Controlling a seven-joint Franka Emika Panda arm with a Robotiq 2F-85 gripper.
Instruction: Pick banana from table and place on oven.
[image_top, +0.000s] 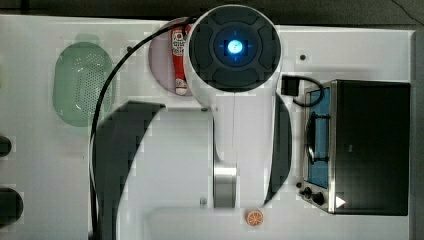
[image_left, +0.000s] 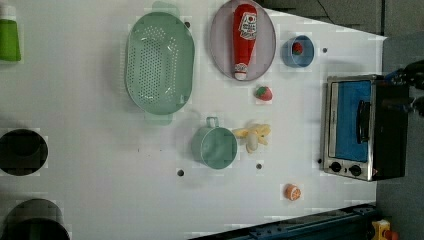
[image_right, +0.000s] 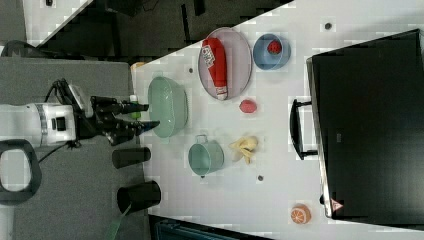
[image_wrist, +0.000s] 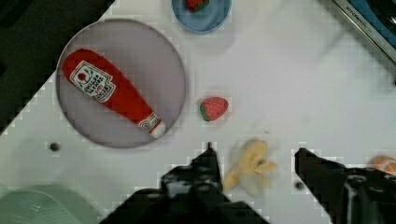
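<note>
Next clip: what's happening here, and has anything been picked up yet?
Nothing has been picked up. A single robot arm's gripper hangs above the white table with its fingers open and empty; in the wrist view the banana lies between them. The banana rests on the table beside a green cup, near a loose strawberry. The oven stands at the left view's right edge of the table, with nothing on its black top.

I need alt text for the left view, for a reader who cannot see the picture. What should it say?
A white table seen from above holds a small yellow banana beside a green cup, with a toaster oven at the left view's right. Also on the table: a green colander, a ketchup bottle on a plate, a strawberry and an orange slice.
</note>
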